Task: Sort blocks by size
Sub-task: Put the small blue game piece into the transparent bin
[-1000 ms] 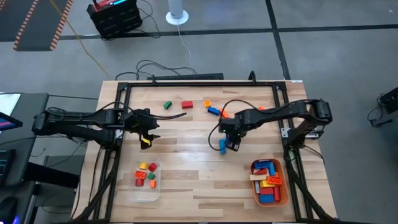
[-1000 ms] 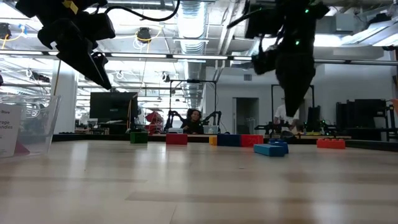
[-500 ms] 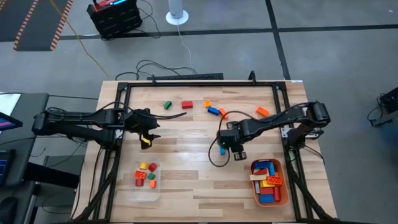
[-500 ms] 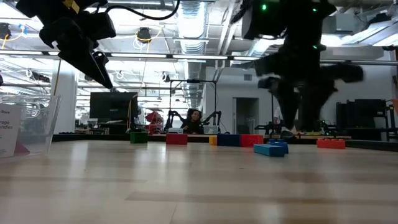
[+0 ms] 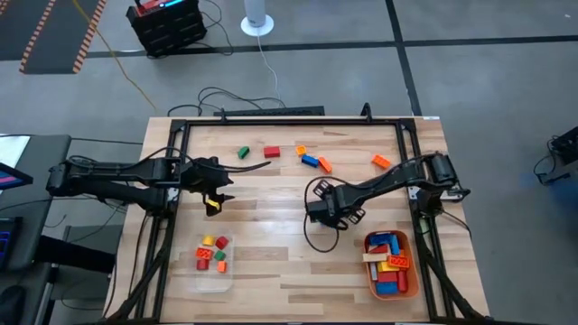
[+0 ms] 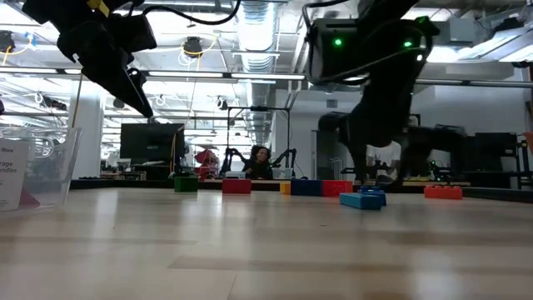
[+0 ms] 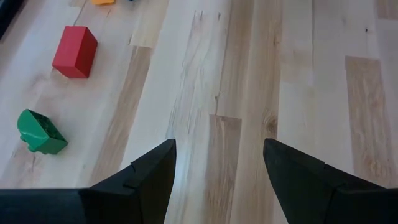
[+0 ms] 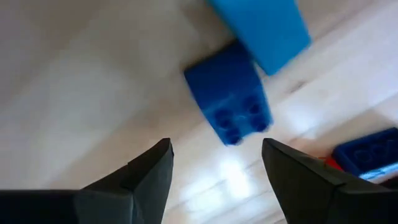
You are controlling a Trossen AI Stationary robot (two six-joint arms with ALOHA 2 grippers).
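Note:
My right gripper (image 5: 325, 211) hangs open over the table's middle right. Just beyond its fingertips (image 8: 214, 146) lie a dark blue block (image 8: 233, 102), studs toward the camera, and a light blue block (image 8: 261, 28). The low view shows both blue blocks (image 6: 362, 199) resting on the table. In the high view the gripper hides them. My left gripper (image 5: 219, 187) hovers open at the middle left, with bare wood between its fingers (image 7: 217, 146). A red block (image 7: 74, 51) and a green block (image 7: 40, 132) lie beyond it.
Loose blocks lie along the far side: green (image 5: 243, 153), red (image 5: 272, 152), a blue and orange pair (image 5: 312, 162), orange (image 5: 380, 162). A clear tray (image 5: 213, 278) at the near left holds short blocks. An orange tray (image 5: 371, 271) at the near right holds long ones.
My right gripper has opened. It has come down a little, and its arm has swung and turned above the blue blocks. The blue blocks stay where they lay on the table.

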